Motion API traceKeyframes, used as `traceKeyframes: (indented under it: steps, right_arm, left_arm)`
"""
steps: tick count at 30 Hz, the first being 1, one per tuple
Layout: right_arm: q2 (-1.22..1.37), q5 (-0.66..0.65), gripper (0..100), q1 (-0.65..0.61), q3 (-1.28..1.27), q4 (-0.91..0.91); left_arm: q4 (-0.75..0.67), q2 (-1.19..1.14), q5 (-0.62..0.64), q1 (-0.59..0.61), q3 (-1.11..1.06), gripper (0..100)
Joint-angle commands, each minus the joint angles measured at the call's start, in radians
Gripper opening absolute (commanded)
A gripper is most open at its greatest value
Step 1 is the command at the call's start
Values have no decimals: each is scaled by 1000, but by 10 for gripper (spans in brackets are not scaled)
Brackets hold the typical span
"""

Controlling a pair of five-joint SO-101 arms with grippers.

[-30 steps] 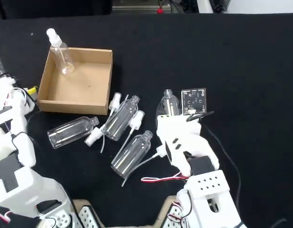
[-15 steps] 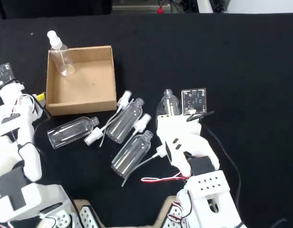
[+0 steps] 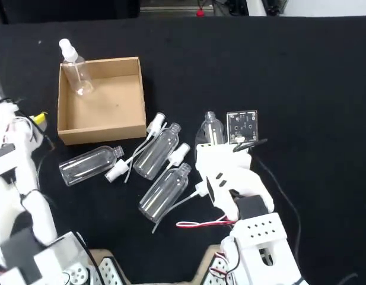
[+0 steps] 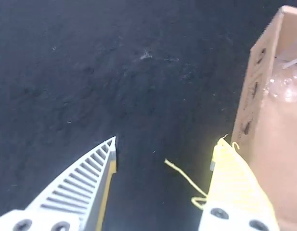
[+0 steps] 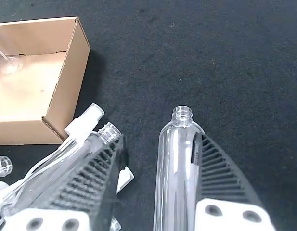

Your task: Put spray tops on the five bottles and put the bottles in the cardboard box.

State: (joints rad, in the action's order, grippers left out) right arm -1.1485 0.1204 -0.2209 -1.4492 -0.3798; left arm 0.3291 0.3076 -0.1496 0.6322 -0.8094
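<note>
The cardboard box (image 3: 130, 95) lies at the left of the table, and one capped bottle (image 3: 76, 70) stands in its far corner. Three clear uncapped bottles (image 3: 91, 163) (image 3: 156, 149) (image 3: 165, 190) lie in front of the box among loose white spray tops (image 3: 178, 153) (image 3: 115, 171). Another uncapped bottle (image 5: 179, 159) lies between the fingers of my open right gripper (image 5: 160, 139), against one finger with a gap to the other. My left gripper (image 4: 166, 142) hangs open and empty over bare cloth just outside the box wall (image 4: 256, 96).
The black cloth stretches free to the right and far side of the table. A small circuit board (image 3: 242, 126) on the right arm sits beside the bottle (image 3: 211, 124) it surrounds. A red and white cable (image 3: 200, 224) trails near the arm's base.
The box was pushed a little to the right and squared up, nudging the bottles beside it. My left arm then drew back toward the table's left edge. The right arm stayed still.
</note>
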Motion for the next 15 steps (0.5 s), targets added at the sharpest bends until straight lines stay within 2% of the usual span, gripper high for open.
traceKeyframes:
  steps: [1, 9, 11, 15]
  right_arm:
    - [-10, 9, 212, 15, 24, 31]
    - [-10, 11, 212, 15, 24, 31]
    - [-12, 11, 212, 15, 24, 29]
    - [-12, 11, 212, 15, 24, 26]
  left_arm:
    - [313, 207, -169, -16, 97, 302]
    - [825, 411, -614, -194, 91, 305]
    - [885, 416, -660, -248, 91, 306]
    - [899, 382, -667, -325, 93, 308]
